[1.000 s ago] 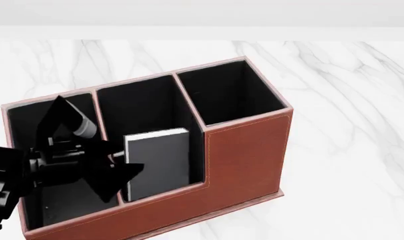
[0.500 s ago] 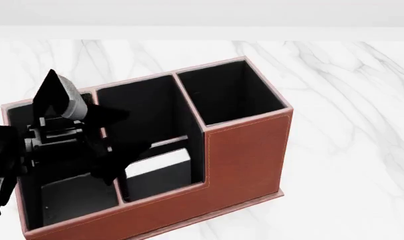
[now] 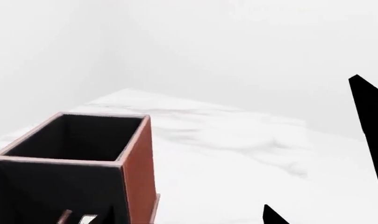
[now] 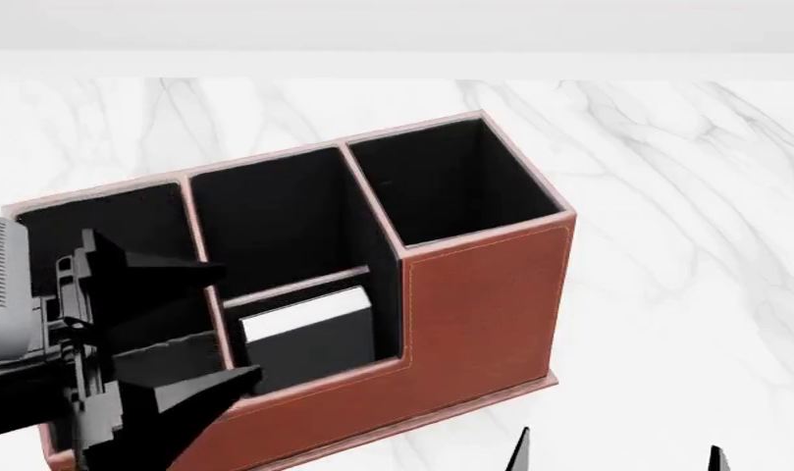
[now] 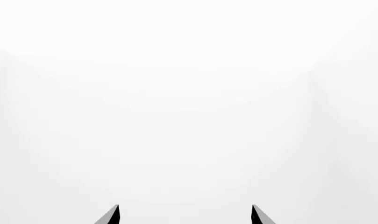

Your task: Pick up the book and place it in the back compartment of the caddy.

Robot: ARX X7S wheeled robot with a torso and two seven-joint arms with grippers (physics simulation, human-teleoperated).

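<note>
The red-brown caddy stands on the marble table. The black book lies low inside the back compartment, the small cell behind the low outer wall, with its white page block facing up. My left gripper hangs open over the caddy's near left corner, apart from the book and holding nothing. In the left wrist view one black finger shows beside a tall cell of the caddy. My right gripper is open at the lower edge, with only its tips showing. The right gripper faces blank white.
The caddy has a tall dark cell at the right, a deep middle cell and a long left cell. White marble table extends to the right and behind, ending at a pale wall.
The left gripper let go of the book, which sank from upright to lying low in the small cell. The gripper then rose and drew back toward the near left. The right fingertips came into view.
</note>
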